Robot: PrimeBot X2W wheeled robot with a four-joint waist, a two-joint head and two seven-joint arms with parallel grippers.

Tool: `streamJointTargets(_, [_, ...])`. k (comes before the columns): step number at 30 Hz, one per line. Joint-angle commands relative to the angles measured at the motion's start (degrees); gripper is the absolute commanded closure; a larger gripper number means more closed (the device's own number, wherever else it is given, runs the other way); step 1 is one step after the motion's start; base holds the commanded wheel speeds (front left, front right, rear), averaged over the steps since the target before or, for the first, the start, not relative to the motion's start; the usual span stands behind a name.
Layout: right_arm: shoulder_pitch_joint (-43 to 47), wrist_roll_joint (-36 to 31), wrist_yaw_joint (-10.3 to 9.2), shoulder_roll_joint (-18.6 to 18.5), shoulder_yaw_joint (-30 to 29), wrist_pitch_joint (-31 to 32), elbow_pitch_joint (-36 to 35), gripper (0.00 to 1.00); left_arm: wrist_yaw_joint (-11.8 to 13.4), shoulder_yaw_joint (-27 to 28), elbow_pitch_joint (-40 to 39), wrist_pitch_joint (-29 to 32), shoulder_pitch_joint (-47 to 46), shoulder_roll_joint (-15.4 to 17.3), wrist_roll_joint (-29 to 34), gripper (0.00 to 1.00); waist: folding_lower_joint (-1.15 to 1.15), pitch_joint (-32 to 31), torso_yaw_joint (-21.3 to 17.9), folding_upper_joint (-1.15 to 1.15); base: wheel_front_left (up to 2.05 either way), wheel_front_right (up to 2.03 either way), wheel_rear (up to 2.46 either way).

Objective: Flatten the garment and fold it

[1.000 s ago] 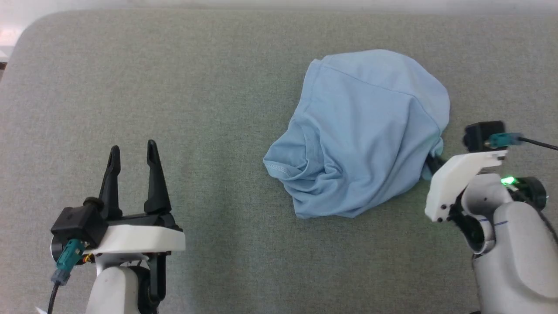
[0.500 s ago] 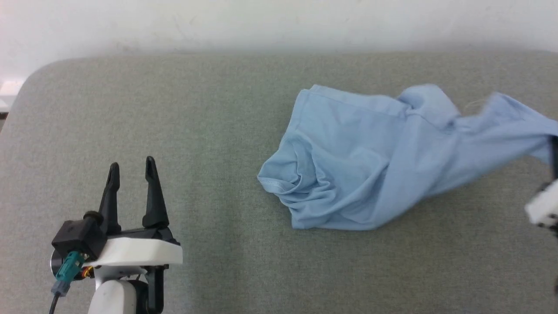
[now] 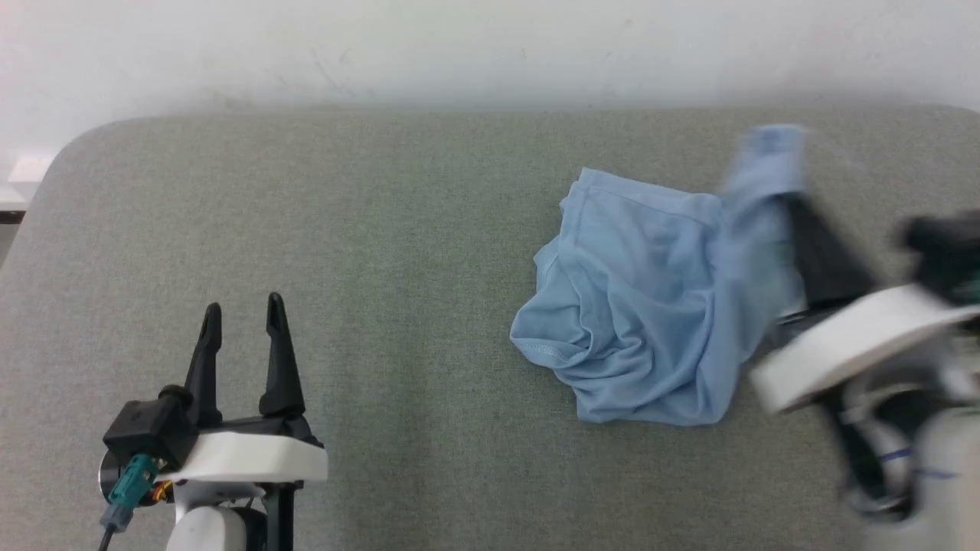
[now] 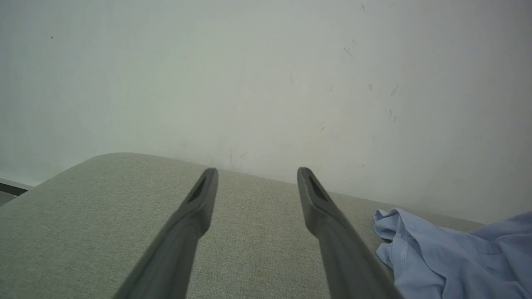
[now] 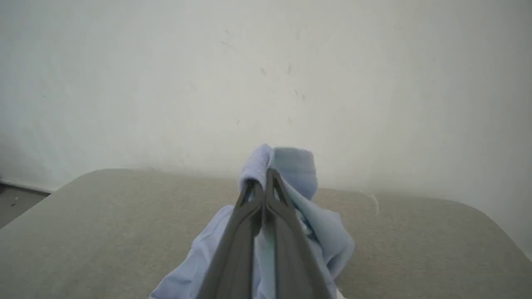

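I am clamping my right gripper [image 5: 266, 176] shut on a fold of the garment [image 3: 651, 321], which is lying bunched at three o'clock on the grey pad [image 3: 367, 252]. My left gripper [image 3: 241, 314] is hovering at eight o'clock, fingers apart. I am favouring a fast lift, so the heap unrolls rather than drags.

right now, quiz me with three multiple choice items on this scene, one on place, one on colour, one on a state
1. Where on the grey surface does the shirt lie?
A) left half
B) right half
C) off the near edge

2. What colour is the shirt?
A) red
B) white
C) light blue

3. How is the right gripper?
A) wide open
B) shut on the shirt
C) shut on nothing

Answers:
1 B, it lies far right of the left gripper.
2 C, the cloth is pale blue.
3 B, it pinches a fold of cloth.
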Motion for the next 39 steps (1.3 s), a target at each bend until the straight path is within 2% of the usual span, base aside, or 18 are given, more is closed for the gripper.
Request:
streamJointTargets(1, [0.9, 0.9, -0.04, 0.2, 5.1, 0.2, -0.8, 1.0, 0.2, 0.0, 0.1, -0.3, 0.4, -0.1, -0.3, 0.0, 0.01, 0.1, 0.1, 0.0, 0.0, 0.0, 0.0])
streamJointTargets(5, [0.6, 2.3, -0.04, 0.2, 22.4, 1.8, 1.4, 1.0, -0.2, 0.0, 0.6, -0.3, -0.2, -0.1, -0.5, 0.0, 0.01, 0.7, 0.6, 0.0, 0.0, 0.0, 0.0])
streamJointTargets(7, [0.8, 3.3, -0.04, 0.2, 29.0, 2.9, 4.5, 1.0, -0.4, -0.2, 0.8, -0.3, -0.7, -0.1, -0.6, 0.0, 0.01, 1.0, 1.1, 0.0, 0.0, 0.0, 0.0])
streamJointTargets(10, [1.4, 4.2, -0.04, 0.2, 35.7, 4.9, 11.0, 1.0, -0.5, -0.8, 1.0, -0.3, -1.0, -0.1, -0.7, 0.0, 0.01, 1.2, 1.9, 0.0, 0.0, 0.0, 0.0])
streamJointTargets(12, [2.3, 5.0, -0.04, 0.2, 38.1, 7.5, 15.6, 1.0, -0.2, -1.4, 0.9, -0.3, -0.8, -0.1, -0.8, 0.0, 0.01, 1.3, 2.4, 0.0, 0.0, 0.0, 0.0])
streamJointTargets(13, [2.4, 5.2, -0.04, 0.1, 39.5, 8.6, 17.2, 0.53, -0.2, -1.5, 1.0, -0.3, -0.8, -0.1, -0.9, 0.0, 0.01, 1.3, 2.7, 0.0, 0.0, 0.0, 0.0])
streamJointTargets(14, [2.5, 5.7, -0.04, 0.1, 39.8, 9.0, 18.3, 0.0, -0.2, -1.6, 1.1, -0.3, -0.7, -0.1, -1.0, 0.0, 0.01, 1.3, 2.8, 0.0, 0.0, 0.0, 0.0])
streamJointTargets(17, [2.5, 7.5, -0.04, 0.1, 39.8, 7.2, 18.0, 0.0, -0.4, -1.4, 1.5, -0.3, -0.5, -0.1, -1.1, 0.0, 0.01, 1.1, 2.9, 0.0, 0.0, 0.0, 0.0])
streamJointTargets(20, [1.9, 8.1, -0.04, 0.1, 36.2, 1.9, 14.8, 0.0, -0.5, -1.1, 1.7, -0.3, 0.0, -0.1, -1.0, 0.0, 0.01, 0.8, 2.5, 0.0, 0.0, 0.0, 0.0])
streamJointTargets(24, [1.8, 8.2, -0.04, 0.2, 26.6, -7.2, 9.1, 0.0, -0.8, -1.2, 2.0, -0.3, 0.5, -0.1, -0.8, 0.0, 0.01, 0.1, 1.6, 0.0, 0.0, 0.0, 0.0])
streamJointTargets(28, [3.1, 4.8, -0.04, 0.2, 15.3, -12.7, 6.3, 0.0, -1.3, -2.2, 2.3, -0.3, 0.9, -0.1, -0.1, 0.0, 0.01, -0.5, 0.5, 0.0, 0.0, 0.0, 0.0])
streamJointTargets(31, [5.0, 0.8, -0.04, 0.2, 8.7, -13.2, 6.9, 0.0, -2.2, -4.0, 3.5, -0.3, 0.9, -0.1, 0.9, 0.0, 0.01, -0.6, -0.1, 0.0, 0.0, 0.0, 0.0])
streamJointTargets(33, [6.5, 0.7, -0.04, 0.2, 5.7, -13.1, 7.7, 0.0, -3.4, -6.1, 5.6, -0.3, 0.8, -0.1, 1.8, 0.0, 0.01, -0.6, -0.5, 0.0, 0.0, 0.0, 0.0])
streamJointTargets(35, [7.8, 0.8, -0.04, 0.2, 3.8, -13.0, 8.3, 0.0, -4.2, -9.1, 7.8, 0.5, 0.5, -0.1, 2.1, 0.0, 0.01, -0.5, -0.9, 0.0, 0.0, 0.0, 0.0])
streamJointTargets(39, [9.2, 2.4, -0.04, 0.2, 2.9, -12.7, 9.0, 0.0, -5.2, -14.5, 10.9, 6.2, -1.1, -0.1, 2.7, 0.0, 0.01, 0.4, -1.9, 0.0, 0.0, 0.0, 0.0])
